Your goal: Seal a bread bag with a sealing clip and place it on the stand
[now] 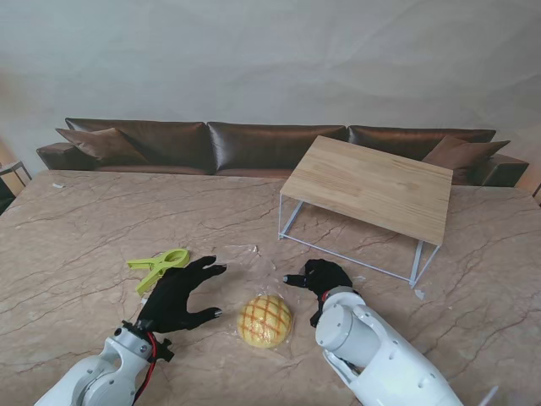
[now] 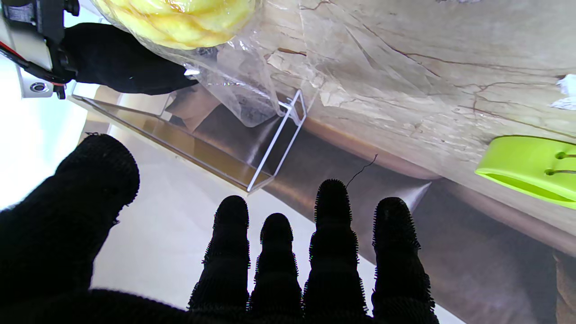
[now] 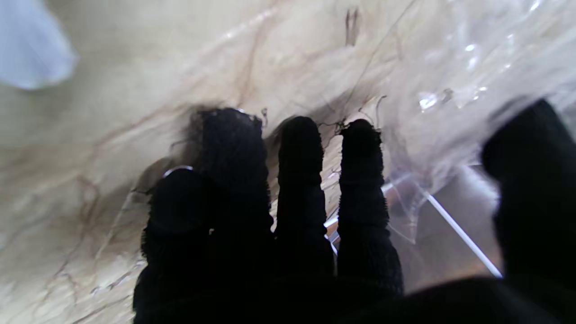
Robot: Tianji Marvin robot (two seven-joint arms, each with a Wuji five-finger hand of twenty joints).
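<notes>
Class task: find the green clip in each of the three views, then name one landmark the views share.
Stand view: clip on the table, left of the bread, just beyond the left robot hand.
Left wrist view: clip at the right edge.
Right wrist view: not in it.
Shared landmark: the white-framed stand.

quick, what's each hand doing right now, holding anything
left hand: open, fingers spread, holding nothing.
right hand: closing, fingers at the bread bag, not gripping it.
</notes>
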